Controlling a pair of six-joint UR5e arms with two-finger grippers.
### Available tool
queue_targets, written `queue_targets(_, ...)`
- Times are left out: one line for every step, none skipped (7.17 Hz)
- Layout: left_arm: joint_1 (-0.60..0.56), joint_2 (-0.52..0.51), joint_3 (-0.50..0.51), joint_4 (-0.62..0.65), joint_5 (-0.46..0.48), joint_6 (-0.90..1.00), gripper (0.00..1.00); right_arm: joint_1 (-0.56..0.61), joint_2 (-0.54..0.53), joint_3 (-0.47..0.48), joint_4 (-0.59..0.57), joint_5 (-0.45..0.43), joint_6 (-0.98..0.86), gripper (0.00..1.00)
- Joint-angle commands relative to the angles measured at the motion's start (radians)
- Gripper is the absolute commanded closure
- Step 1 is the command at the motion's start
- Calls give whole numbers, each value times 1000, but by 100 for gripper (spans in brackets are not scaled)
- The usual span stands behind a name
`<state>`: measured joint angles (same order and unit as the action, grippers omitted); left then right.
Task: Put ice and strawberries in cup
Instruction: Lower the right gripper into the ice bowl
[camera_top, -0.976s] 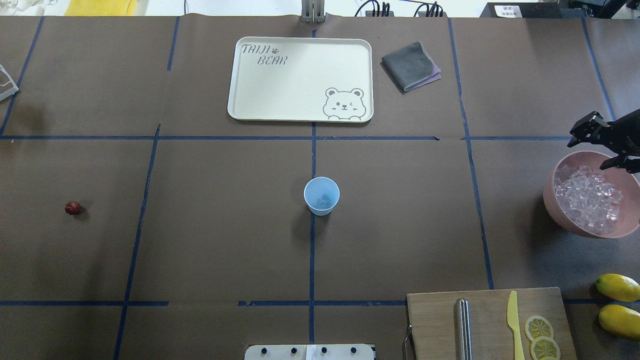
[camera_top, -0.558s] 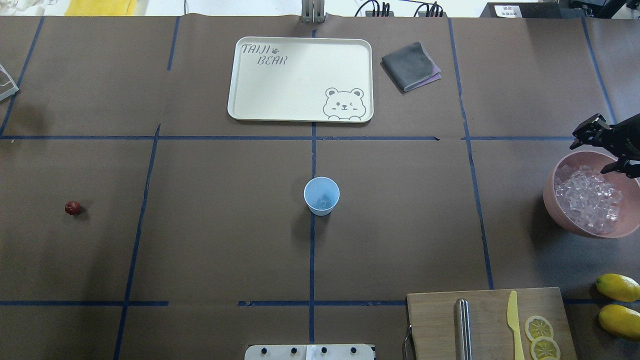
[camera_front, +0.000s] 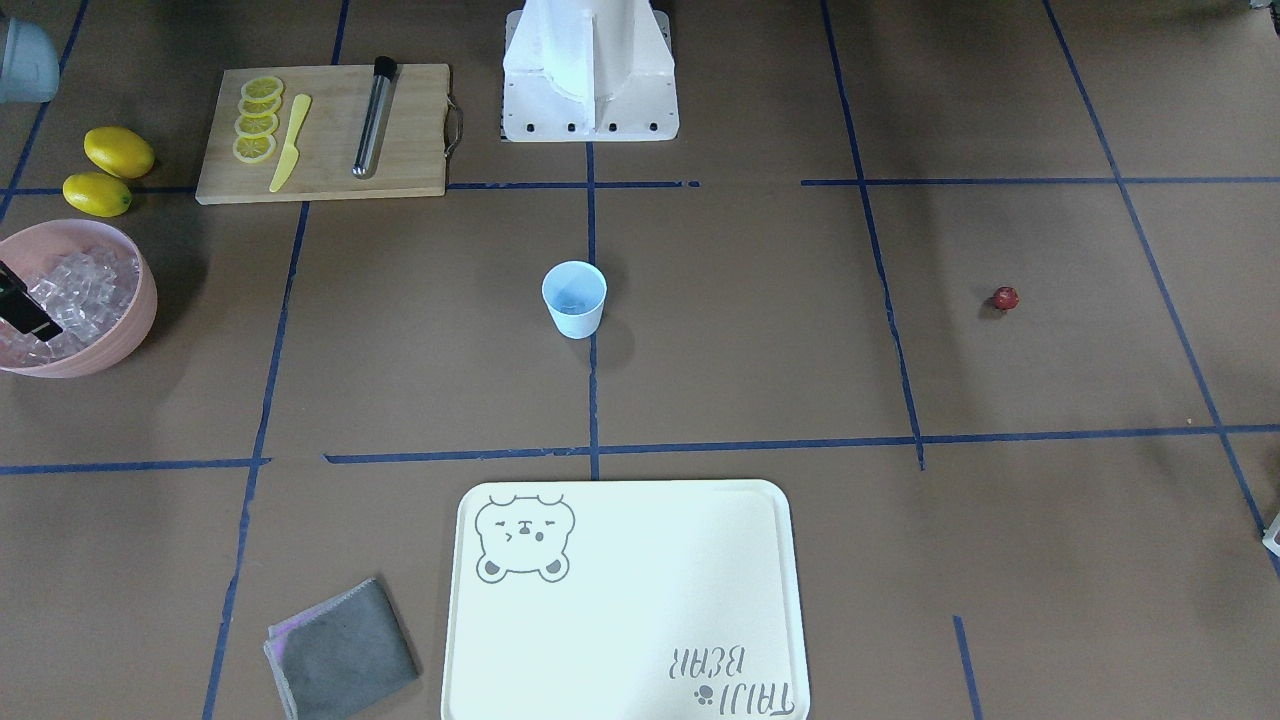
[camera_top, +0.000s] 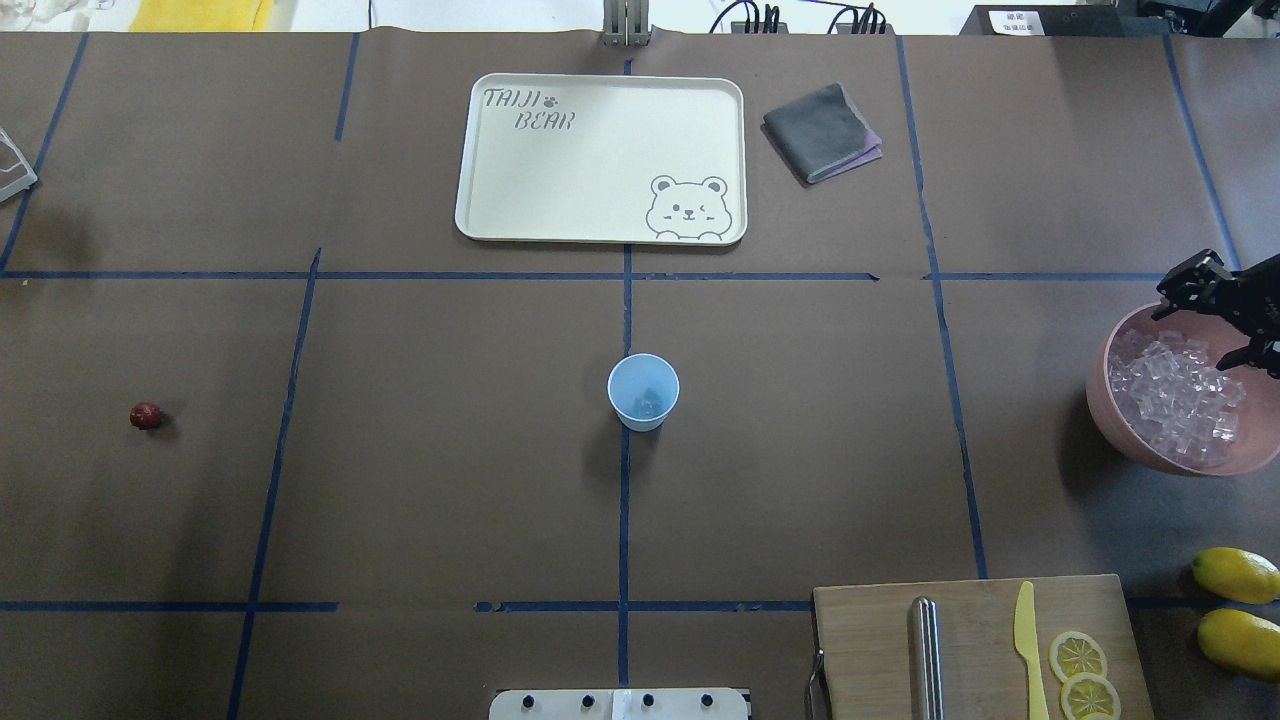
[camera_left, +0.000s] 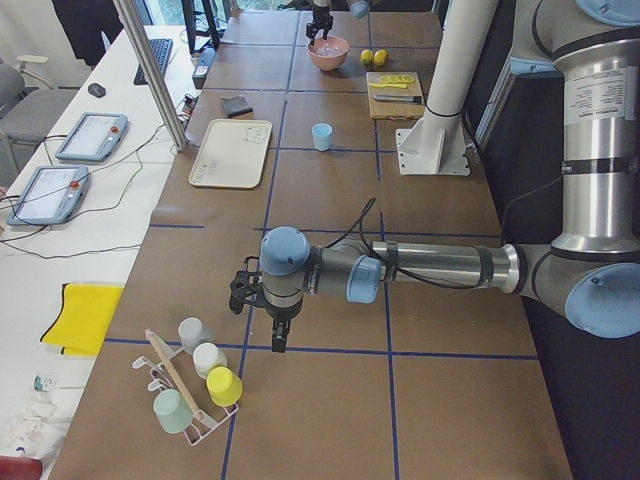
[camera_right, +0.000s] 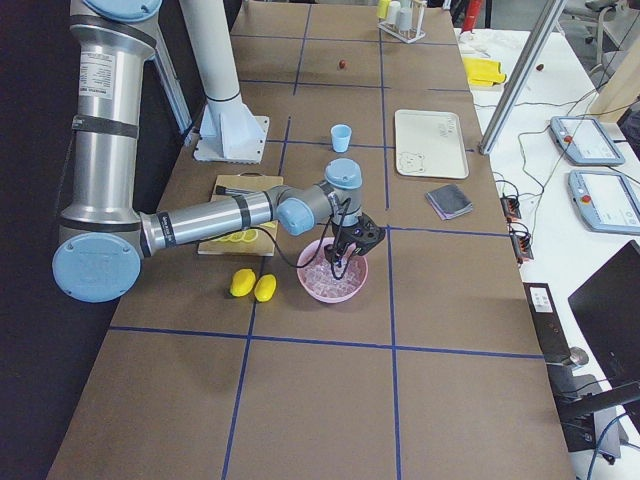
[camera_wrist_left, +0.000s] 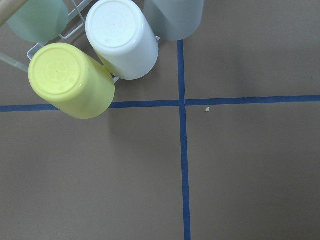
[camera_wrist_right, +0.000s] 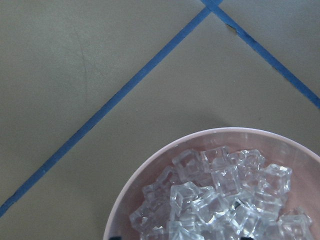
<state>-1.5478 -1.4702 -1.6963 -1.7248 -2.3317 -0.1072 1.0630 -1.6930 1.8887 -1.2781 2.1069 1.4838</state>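
The pale-blue cup (camera_top: 643, 391) stands upright at the table's centre, with a clear cube or two in its bottom; it also shows in the front view (camera_front: 574, 298). The ice (camera_top: 1178, 405) fills the pink bowl (camera_top: 1118, 428) at the right edge and shows close up in the right wrist view (camera_wrist_right: 220, 195). The strawberry (camera_top: 145, 416) lies alone at the far left. My right gripper (camera_top: 1195, 338) is open and hangs over the bowl's far rim, above the ice. My left gripper (camera_left: 265, 300) shows only in the exterior left view, above bare table by the cup rack; I cannot tell its state.
A cream tray (camera_top: 600, 160) and a grey cloth (camera_top: 822, 132) lie at the back. A cutting board (camera_top: 975, 650) with a knife, a metal rod and lemon slices sits front right, with two lemons (camera_top: 1235, 600) beside it. A cup rack (camera_left: 195, 385) stands far left.
My right gripper has moved nearer and rightward, down over the bowl of ice, still open. Nothing else has moved.
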Motion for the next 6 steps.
queue_targets(0,2,0,1,0,0,0,-18,-13,7,2,1,3,15)
queue_targets(0,7,0,-1,0,0,0,-29,-26,24,2,1,6,14)
queue_targets(0,7,0,-1,0,0,0,-41,-40,33,2,1,6,14)
queue_targets(0,7,0,-1,0,1,0,-58,-40,32,2,1,9,14)
queue_targets(0,7,0,-1,-2,0,0,-70,-48,30,2,-1,7,14)
queue_targets(0,7,0,-1,-2,0,0,-75,-50,29,0,-1,7,15)
